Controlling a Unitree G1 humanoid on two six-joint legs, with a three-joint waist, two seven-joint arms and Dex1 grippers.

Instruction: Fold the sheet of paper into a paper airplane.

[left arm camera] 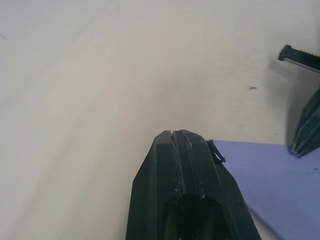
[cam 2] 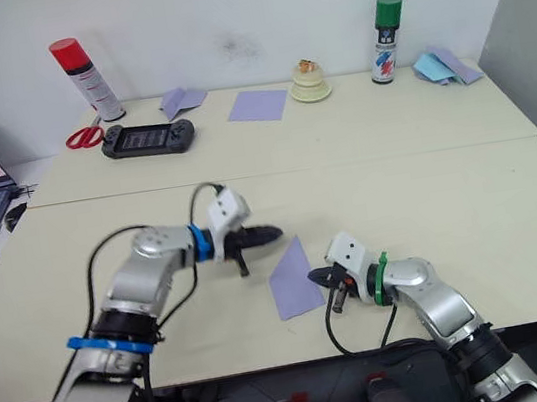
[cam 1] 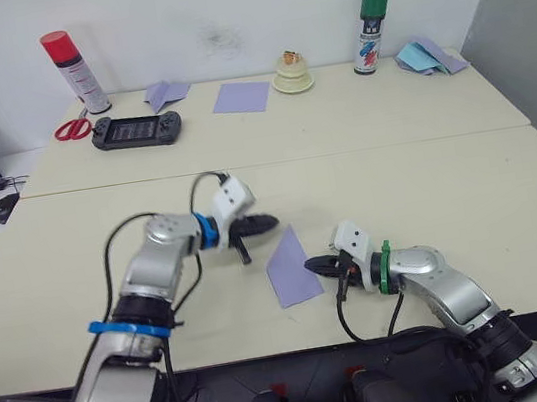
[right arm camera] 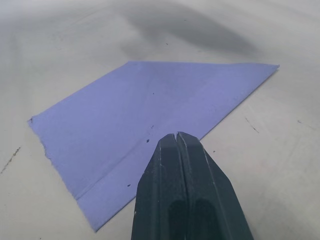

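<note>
We have the sheet of paper (cam 1: 290, 270) lying partly folded on the tabletop (cam 1: 427, 177), between our left gripper (cam 1: 252, 229) and right gripper (cam 1: 321, 266). Both pairs of fingers are pressed together, holding nothing. No wings yet; mainly the wing folds remain.

Clutter along the far table edge

From ten to two o'clock: red spray can (cam 1: 74, 70), scissors (cam 1: 71, 128), game console (cam 1: 136, 131), smooth purple square (cam 1: 241, 97), green spray can (cam 1: 371, 29), blue papers (cam 1: 421, 57).
</note>
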